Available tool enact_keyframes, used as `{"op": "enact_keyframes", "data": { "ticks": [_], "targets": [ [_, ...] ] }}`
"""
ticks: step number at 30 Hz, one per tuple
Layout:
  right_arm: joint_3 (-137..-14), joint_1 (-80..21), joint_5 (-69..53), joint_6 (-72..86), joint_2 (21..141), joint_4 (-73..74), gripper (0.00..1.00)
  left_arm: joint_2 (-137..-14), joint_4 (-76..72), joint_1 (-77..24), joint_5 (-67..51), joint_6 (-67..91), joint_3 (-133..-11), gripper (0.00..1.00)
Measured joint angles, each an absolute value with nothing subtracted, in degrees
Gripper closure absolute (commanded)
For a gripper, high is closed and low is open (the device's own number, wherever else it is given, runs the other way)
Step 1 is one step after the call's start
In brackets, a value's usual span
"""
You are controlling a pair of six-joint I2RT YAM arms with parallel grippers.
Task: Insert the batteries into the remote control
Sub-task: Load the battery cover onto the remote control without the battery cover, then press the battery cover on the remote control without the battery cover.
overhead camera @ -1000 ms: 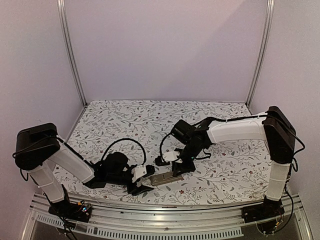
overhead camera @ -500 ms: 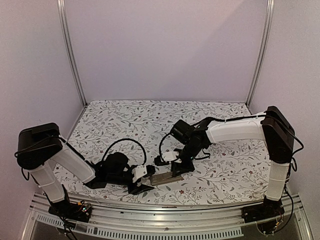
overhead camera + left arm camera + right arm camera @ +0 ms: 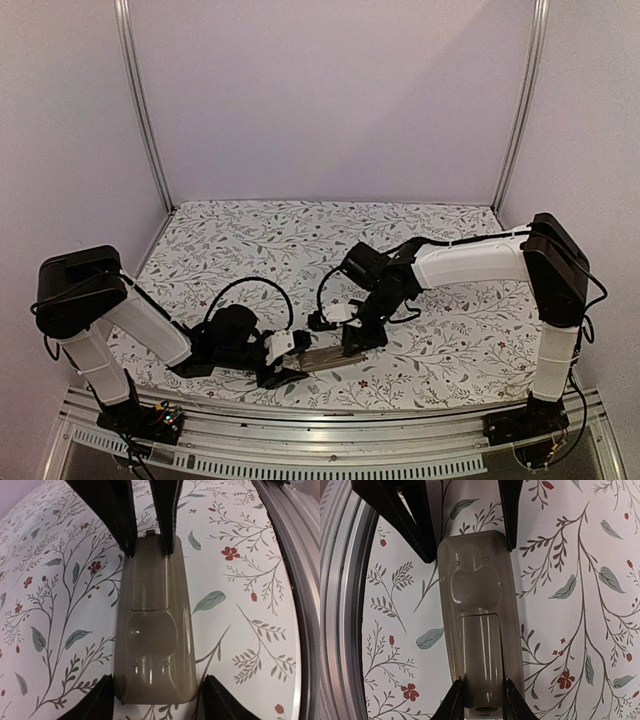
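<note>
The remote control lies face down near the table's front edge, greyish-tan back up, with the battery cover in place. It also shows in the left wrist view. My right gripper is shut on the remote's cover end, its fingertips pressed against both sides of the cover. In the top view it is at the remote's right end. My left gripper is open and straddles the other end closely. Its left finger touches the remote and a thin gap shows on the right. In the top view it is at the remote's left end. No batteries are in view.
The metal rail runs along the table's front edge, just in front of the remote and both grippers. It shows as a grey band in the left wrist view and in the right wrist view. The flowered tablecloth stretches behind.
My left gripper has barely moved, and its fingers still straddle the remote's left end. The right gripper and the remote have shifted slightly left.
</note>
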State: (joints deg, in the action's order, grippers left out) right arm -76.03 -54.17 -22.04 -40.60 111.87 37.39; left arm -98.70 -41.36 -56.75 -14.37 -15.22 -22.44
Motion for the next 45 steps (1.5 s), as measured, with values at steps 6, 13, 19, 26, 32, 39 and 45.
{"op": "enact_keyframes", "data": {
  "ticks": [6,13,19,26,32,39,45],
  "targets": [
    [-76.0,-54.7,-23.1,-38.0,111.9,36.3,0.57,-98.7,-41.4,-56.8,-14.5,-15.3,-22.4,0.4],
    [-75.9,-55.2,-24.4,-36.7,111.9,35.9,0.46,-98.7,-41.4,-56.8,-14.5,-15.4,-22.4,0.4],
    [-76.1,-55.2,-24.7,-35.9,111.9,35.6,0.39,-98.7,-41.4,-56.8,-14.5,-15.4,-22.4,0.4],
    [-76.8,-54.4,-26.4,-33.6,111.5,32.5,0.51,-98.7,-41.5,-56.8,-14.5,-15.4,-22.4,0.38],
    [-74.3,-50.5,-26.7,-22.4,104.5,27.4,1.0,-99.4,-42.8,-56.9,-14.5,-15.4,-22.4,0.38],
    [-62.4,-53.5,-24.6,-9.6,96.0,18.7,1.0,-100.1,-44.1,-57.0,-14.5,-15.4,-22.4,0.38],
    [-59.7,-54.6,-24.5,-3.4,98.9,16.2,1.0,-100.2,-44.3,-57.0,-14.5,-15.4,-22.4,0.39]
  ]
}}
